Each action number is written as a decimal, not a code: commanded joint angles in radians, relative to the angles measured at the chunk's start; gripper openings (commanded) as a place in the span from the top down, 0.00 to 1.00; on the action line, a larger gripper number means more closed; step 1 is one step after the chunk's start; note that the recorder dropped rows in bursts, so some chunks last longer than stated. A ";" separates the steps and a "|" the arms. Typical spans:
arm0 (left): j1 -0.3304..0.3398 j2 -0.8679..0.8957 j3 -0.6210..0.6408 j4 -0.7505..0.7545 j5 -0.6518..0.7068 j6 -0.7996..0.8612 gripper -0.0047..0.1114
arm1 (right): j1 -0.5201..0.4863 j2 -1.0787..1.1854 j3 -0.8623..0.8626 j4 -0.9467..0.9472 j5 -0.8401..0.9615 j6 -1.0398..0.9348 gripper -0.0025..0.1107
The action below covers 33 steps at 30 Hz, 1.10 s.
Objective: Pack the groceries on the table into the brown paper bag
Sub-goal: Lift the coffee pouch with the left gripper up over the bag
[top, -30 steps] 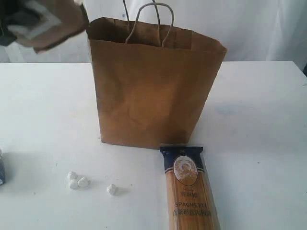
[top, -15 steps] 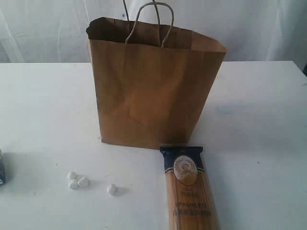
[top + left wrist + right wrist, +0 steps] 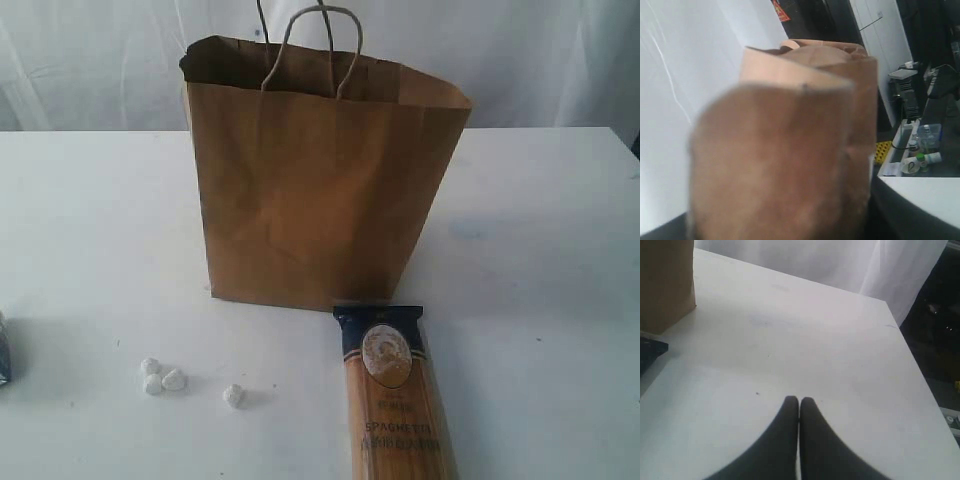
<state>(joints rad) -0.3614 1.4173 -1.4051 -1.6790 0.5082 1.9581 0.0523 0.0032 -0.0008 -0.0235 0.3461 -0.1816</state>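
The brown paper bag [image 3: 315,190] stands upright and open at the middle back of the white table [image 3: 540,250]. In front of it the spaghetti packet [image 3: 395,400] lies flat, its dark end almost at the bag's base. The brown pouch [image 3: 785,150] fills the left wrist view, held up off the table with the room behind it. It hides the left gripper's fingers, and neither shows in the exterior view. My right gripper [image 3: 799,401] hovers shut and empty over bare table, with the bag's corner [image 3: 665,280] off to one side. Jar and can are out of view.
Several small white lumps [image 3: 165,378] lie on the table in front of the bag on the left. A sliver of a blue-grey object [image 3: 3,350] shows at the left edge. A white curtain hangs behind the table.
Two seconds ago the left gripper held the pouch at the exterior view's top left, beside the bag's mouth. It has since left that view. Bag and spaghetti have not moved.
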 commanded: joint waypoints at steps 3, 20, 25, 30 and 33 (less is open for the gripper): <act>-0.001 0.009 -0.004 -0.065 0.207 0.107 0.96 | -0.005 -0.003 0.001 -0.002 -0.004 0.002 0.98; -0.001 0.111 -0.004 0.032 0.080 0.008 0.96 | -0.005 -0.003 0.001 -0.002 -0.004 0.002 0.98; -0.001 0.138 -0.004 0.040 0.039 0.042 0.96 | -0.005 -0.003 0.001 -0.002 -0.004 0.002 0.98; -0.001 0.167 -0.004 0.046 0.081 0.053 0.96 | -0.005 -0.003 0.001 -0.002 -0.004 0.002 0.98; -0.001 0.177 -0.004 0.066 0.145 0.033 0.96 | -0.005 -0.003 0.001 -0.002 -0.004 0.002 0.98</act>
<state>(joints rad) -0.3614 1.5984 -1.4051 -1.5765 0.5740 1.9562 0.0523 0.0032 -0.0008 -0.0235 0.3461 -0.1816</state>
